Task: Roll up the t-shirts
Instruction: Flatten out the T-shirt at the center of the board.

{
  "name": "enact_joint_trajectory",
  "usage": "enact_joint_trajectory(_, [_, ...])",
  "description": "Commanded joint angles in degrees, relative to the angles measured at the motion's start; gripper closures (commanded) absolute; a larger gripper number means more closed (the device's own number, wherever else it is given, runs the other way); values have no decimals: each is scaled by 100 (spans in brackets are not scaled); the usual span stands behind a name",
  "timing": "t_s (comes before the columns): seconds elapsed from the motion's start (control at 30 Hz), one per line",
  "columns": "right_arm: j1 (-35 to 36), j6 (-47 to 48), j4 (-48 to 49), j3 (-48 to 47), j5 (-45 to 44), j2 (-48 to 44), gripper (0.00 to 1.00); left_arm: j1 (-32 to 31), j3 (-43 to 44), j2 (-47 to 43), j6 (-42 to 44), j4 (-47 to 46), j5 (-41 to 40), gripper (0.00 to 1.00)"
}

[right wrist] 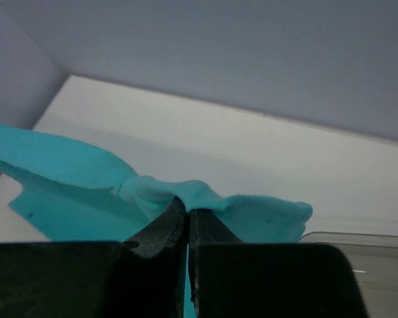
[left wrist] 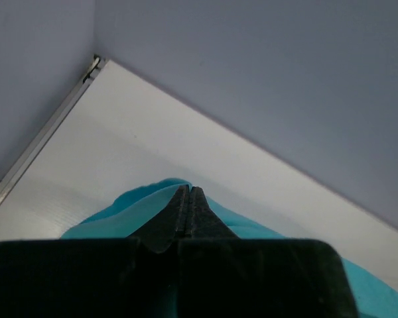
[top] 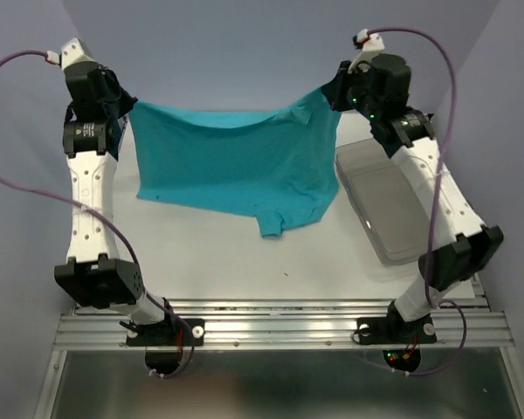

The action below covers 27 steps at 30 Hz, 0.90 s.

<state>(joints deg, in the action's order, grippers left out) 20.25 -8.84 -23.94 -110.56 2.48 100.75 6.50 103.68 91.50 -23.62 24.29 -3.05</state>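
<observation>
Overhead, the left arm (top: pixel 92 188) is seen stretched up the left side of the counter (top: pixel 244 266). At the far left, the left fingers (top: pixel 120 105) are pressed fully together, and one top corner of the teal shirt (top: pixel 236 161) is pinched between them. In the left wrist view these fingers (left wrist: pixel 179 215) are shown shut tip to tip. The shirt (left wrist: pixel 139 205) is bunched under and around them, with the white counter (left wrist: pixel 119 132) and a grey wall (left wrist: pixel 285 79) beyond.

From that corner the shirt is hung across the far half of the counter, its top edge sagging in the middle between the two grips. Its lower part is draped towards the near side and appears to be laid on the counter. A sleeve (top: pixel 275 225) is seen poking out at the lower right edge.

Further right, the other top corner is clamped by the right fingers (top: pixel 336 92), which are likewise closed tight. In the right wrist view these fingers (right wrist: pixel 172 225) are met at the tips, with a fold of the shirt (right wrist: pixel 66 172) gathered over them and the rest trailing off to the left. A clear bin (top: pixel 389 205) is set on the counter just beside the shirt's right edge, partly under the right arm (top: pixel 441 188). The bin (right wrist: pixel 365 265) is also caught at the lower right of the right wrist view.
</observation>
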Motion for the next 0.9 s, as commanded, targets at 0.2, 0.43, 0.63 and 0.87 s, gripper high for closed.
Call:
enact_joint_trajectory(0.2, [-12, 23, 84, 351, 675, -2444, 99, 53, 627, -1995, 41, 154, 279, 100])
enact_joint_trajectory(0.43, [-12, 40, -233, 44, 1052, -3560, 99, 53, 1531, -2646, 85, 637, 279, 100])
enact_joint_trajectory(0.63, [-12, 84, -550, -430, 1149, -4211, 99, 53, 2314, -3024, 85, 1042, 279, 100])
enact_joint_trajectory(0.87, [-12, 93, -857, -668, 1264, -4582, 99, 53, 2165, -3490, -3, 1033, 279, 100])
